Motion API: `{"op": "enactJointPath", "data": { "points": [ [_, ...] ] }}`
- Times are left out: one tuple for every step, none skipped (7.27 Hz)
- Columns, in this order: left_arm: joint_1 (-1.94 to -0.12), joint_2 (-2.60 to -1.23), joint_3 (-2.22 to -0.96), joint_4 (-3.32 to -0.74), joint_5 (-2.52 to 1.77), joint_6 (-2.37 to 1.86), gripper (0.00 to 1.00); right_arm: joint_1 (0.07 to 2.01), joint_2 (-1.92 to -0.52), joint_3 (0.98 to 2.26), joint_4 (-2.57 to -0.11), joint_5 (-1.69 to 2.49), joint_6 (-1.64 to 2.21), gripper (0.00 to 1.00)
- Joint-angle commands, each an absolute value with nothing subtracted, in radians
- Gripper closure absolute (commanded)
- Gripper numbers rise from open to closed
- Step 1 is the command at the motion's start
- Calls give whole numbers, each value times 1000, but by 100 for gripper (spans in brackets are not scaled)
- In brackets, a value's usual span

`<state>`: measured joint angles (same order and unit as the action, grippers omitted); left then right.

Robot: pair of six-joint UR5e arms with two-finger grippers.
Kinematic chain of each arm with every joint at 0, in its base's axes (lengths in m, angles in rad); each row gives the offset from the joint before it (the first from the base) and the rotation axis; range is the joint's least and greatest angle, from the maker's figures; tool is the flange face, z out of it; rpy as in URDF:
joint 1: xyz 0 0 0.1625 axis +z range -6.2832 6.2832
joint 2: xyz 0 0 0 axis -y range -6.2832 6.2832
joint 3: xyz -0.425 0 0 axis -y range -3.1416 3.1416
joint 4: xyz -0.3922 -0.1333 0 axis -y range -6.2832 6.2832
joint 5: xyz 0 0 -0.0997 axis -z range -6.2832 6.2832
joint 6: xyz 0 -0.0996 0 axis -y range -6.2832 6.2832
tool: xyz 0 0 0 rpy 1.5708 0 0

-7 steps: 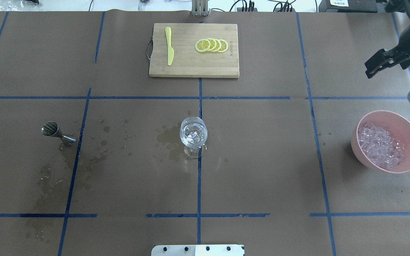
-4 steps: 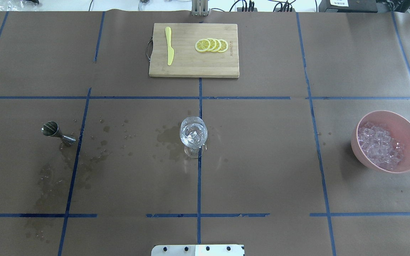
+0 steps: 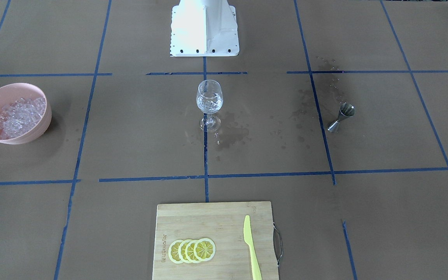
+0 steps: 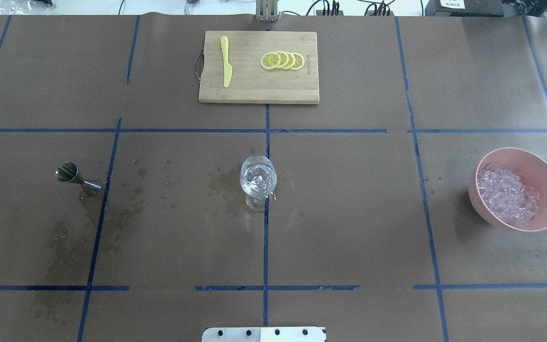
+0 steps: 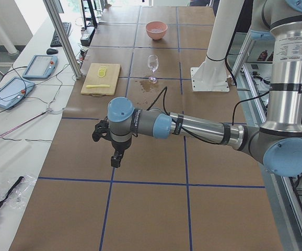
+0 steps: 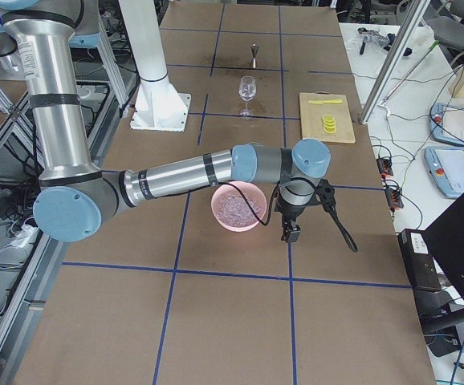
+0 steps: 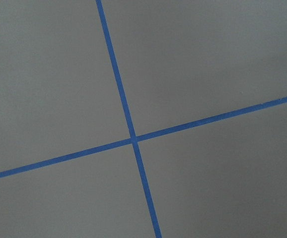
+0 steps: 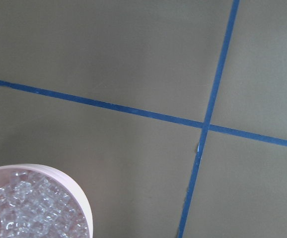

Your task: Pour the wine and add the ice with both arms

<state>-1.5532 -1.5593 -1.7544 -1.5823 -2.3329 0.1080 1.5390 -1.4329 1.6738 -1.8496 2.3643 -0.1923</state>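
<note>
Side views alone show left end effector (image 5: pixel 116 157), right end effector (image 6: pixel 290 230), cannot tell if clenched, overhead shows ice (image 4: pixel 506 194)

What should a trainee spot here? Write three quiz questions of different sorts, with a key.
1. True or false: the wine glass lies on its side.
2. How many lemon slices sit on the cutting board? A two, B four, C six.
3. Fill in: the pink bowl holds ____.
Key: 1 false, it stands upright; 2 B; 3 ice.
</note>
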Motion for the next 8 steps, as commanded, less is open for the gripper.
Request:
{"op": "enactJointPath", "data": {
  "points": [
    [-1555, -1516, -1737, -1585, -2338, 110, 0, 1587, -1472, 1579, -1696, 2365, -167, 0],
    [-1555, -1511, -1718, -1585, -2338, 109, 0, 1589, -1486, 1580, -1671, 2370, -117, 0],
    [-1555, -1509, -1712, -1582, -2338, 101, 0, 1591, -1494, 1580, -1652, 2372, -74, 0],
    [-1557, -1509, -1710, -1582, -2338, 98, 0, 1597, -1499, 1578, -1652, 2372, -72, 0],
    [-1557, -1520, -1698, -1580, -2338, 98, 0, 1604, -1506, 1578, -1651, 2376, -74, 0],
    [-1559, -1523, -1697, -1580, -2338, 98, 0, 1606, -1517, 1580, -1635, 2376, -72, 0],
    [-1559, -1523, -1697, -1580, -2338, 98, 0, 1606, -1547, 1578, -1570, 2376, -55, 0],
    [-1560, -1523, -1695, -1580, -2336, 98, 0, 1606, -1555, 1575, -1522, 2376, 18, 0]
  ]
}}
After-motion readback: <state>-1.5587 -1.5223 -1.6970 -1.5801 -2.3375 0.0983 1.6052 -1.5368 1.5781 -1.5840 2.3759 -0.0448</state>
